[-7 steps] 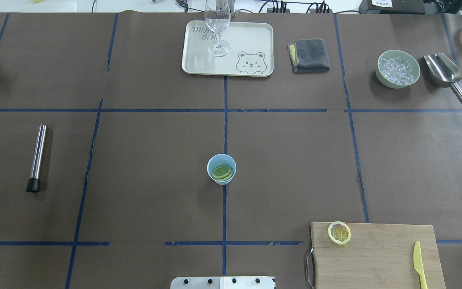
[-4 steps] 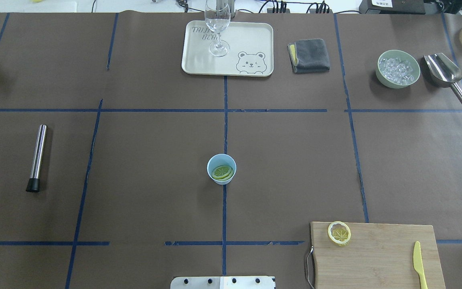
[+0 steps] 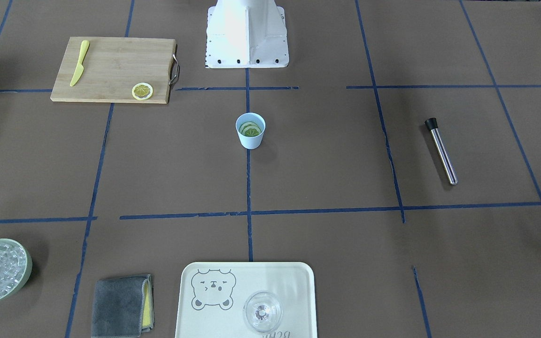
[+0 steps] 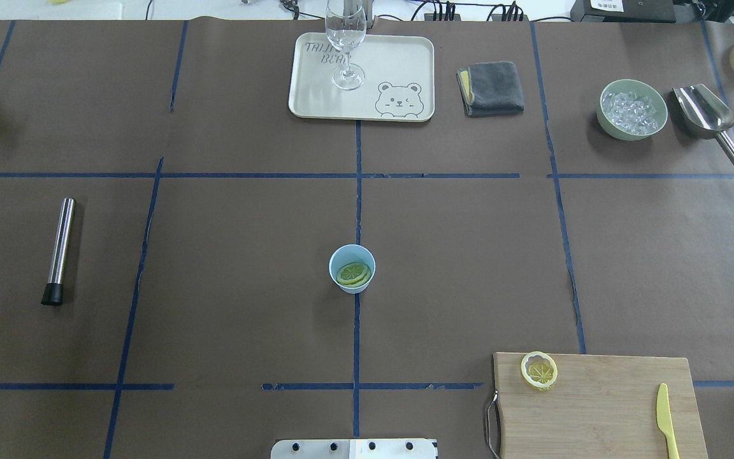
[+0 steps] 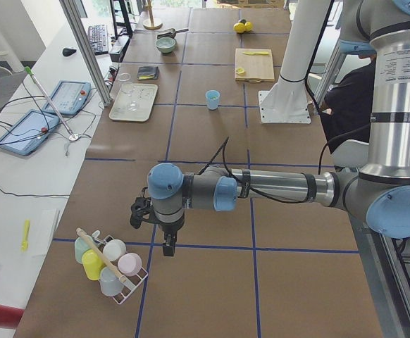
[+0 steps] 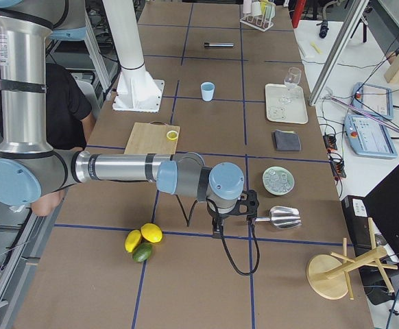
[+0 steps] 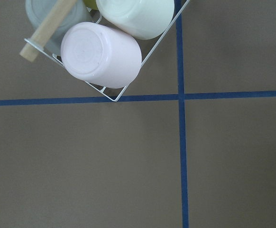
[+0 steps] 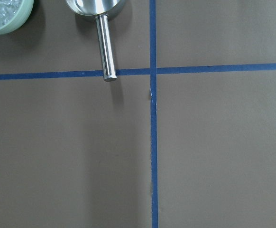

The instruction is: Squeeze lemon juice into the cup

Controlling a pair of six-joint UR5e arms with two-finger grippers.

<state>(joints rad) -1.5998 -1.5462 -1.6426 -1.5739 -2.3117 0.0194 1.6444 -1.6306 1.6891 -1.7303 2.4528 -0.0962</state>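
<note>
- Light-blue cup (image 4: 336, 258) stands mid-table, with lime slices (image 4: 353, 274) lying flat inside it.
- A lemon slice (image 4: 539, 370) rests flat on the cutting board (image 4: 596, 408), to the cup's right, toward the robot's base.
- The right gripper (image 6: 218, 226) hovers beyond the board on that same side, so it looks like the nearer arm.
- The left gripper (image 5: 165, 246) hangs well apart on the cup's other side.
- Clenched or released? Cannot tell for either one.
</note>
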